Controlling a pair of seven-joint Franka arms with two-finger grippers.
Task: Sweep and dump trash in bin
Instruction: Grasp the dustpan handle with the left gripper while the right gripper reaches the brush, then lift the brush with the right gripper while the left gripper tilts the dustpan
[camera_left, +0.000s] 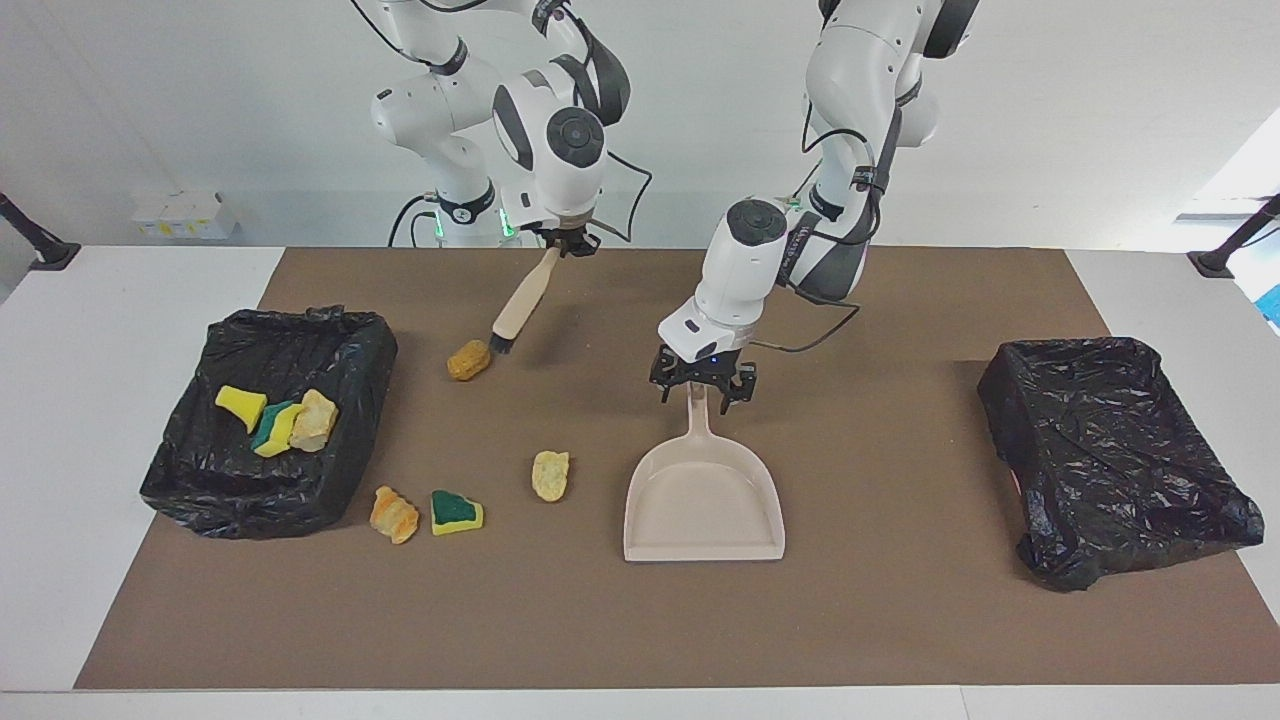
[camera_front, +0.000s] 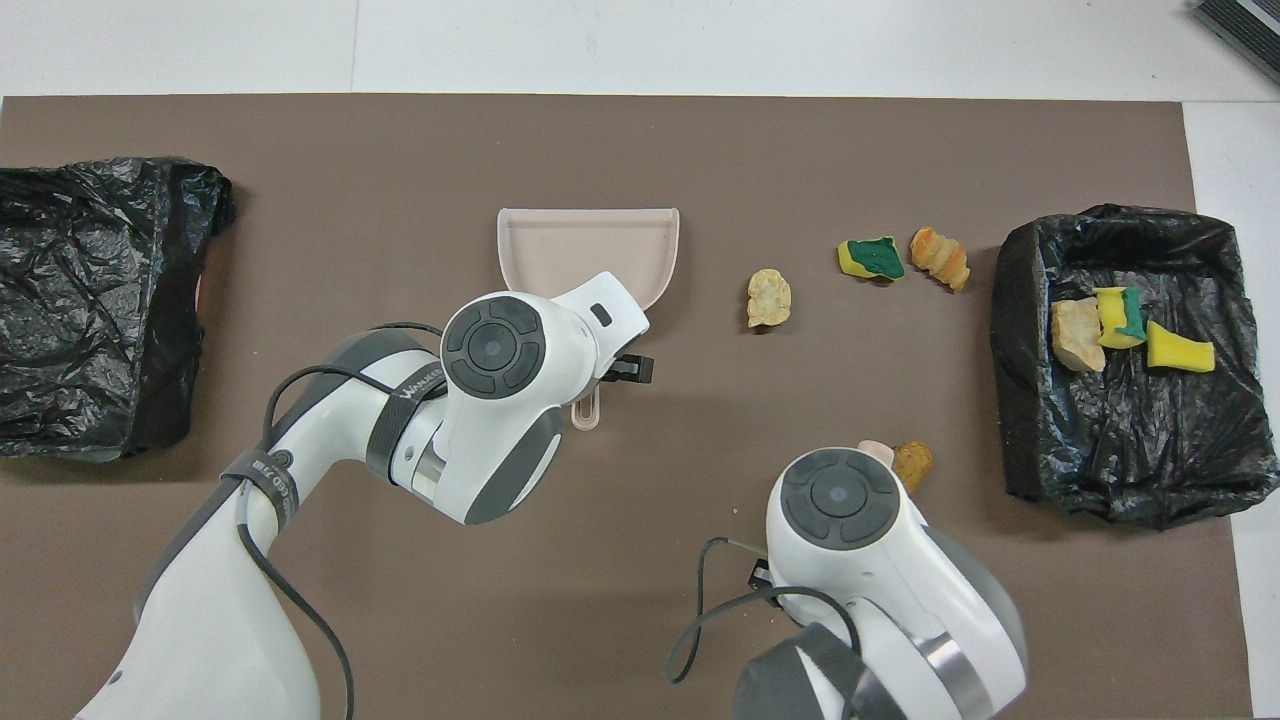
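Now, my right tool (camera_left: 567, 240) is clamped on the top of the brush (camera_left: 519, 306), which hangs slanted below it with its bristles just beside the lump (camera_left: 468, 360); my left tool (camera_left: 702, 385) sits over the handle of the pan (camera_left: 703, 500), its fingers about the handle, though I cannot tell whether they are pinching it or are spread to either side of it.

The trash lies in two lots; three scraps (camera_left: 276, 415) rest in the bin (camera_left: 330, 330) at the brush tool's end of the desk (camera_left: 880, 620); four are loose on the mat, the lump under my brush, a pale lump (camera_left: 550, 474) just off the pan's edge, and a green-topped sponge (camera_left: 456, 511) touching or nearly touching an orange lump (camera_left: 394, 514) close to the bin. A second bin (camera_left: 1115, 455) stands off past the pan tool.

To do this well, I judge the pan needs a firm hold first, its lip flat to the mat; then short, low brush strokes toward it, taking one scrap at a time so none rolls off.

The facing view shows the brush's full slant and its tip by the lump; from overhead my right arm hides the brush almost wholly, yet there the pan's handle tip (camera_front: 586, 412) peeks out under my left wrist.
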